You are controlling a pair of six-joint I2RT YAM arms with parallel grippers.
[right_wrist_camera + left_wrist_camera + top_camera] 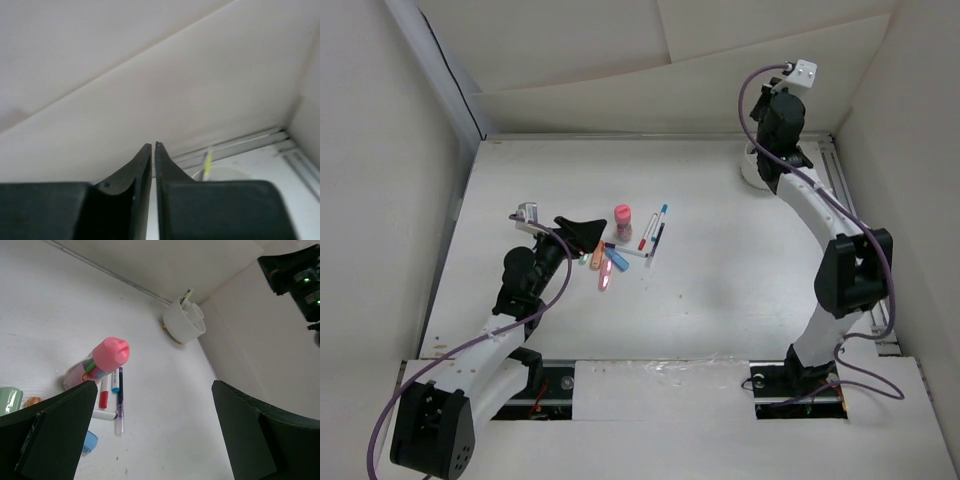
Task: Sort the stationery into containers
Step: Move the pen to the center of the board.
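The stationery lies mid-table: a pink-capped bottle (622,219), thin pens (653,230) and stubby highlighters (606,266). My left gripper (582,232) is open and empty just left of them. In the left wrist view its jaws (154,386) stand wide apart, with the bottle (105,360), a red pen (104,395), a blue pen (116,383) and a purple pen (120,402) ahead at left. The round white cup (184,322) stands at the far right and holds a yellow pen (186,296). My right gripper (785,157) is shut and empty above the cup (227,174).
White walls close in the table at the back and both sides. A green highlighter (9,400), an orange one (32,401) and a blue one (90,441) lie by my left finger. A metal rail (840,190) runs along the right wall.
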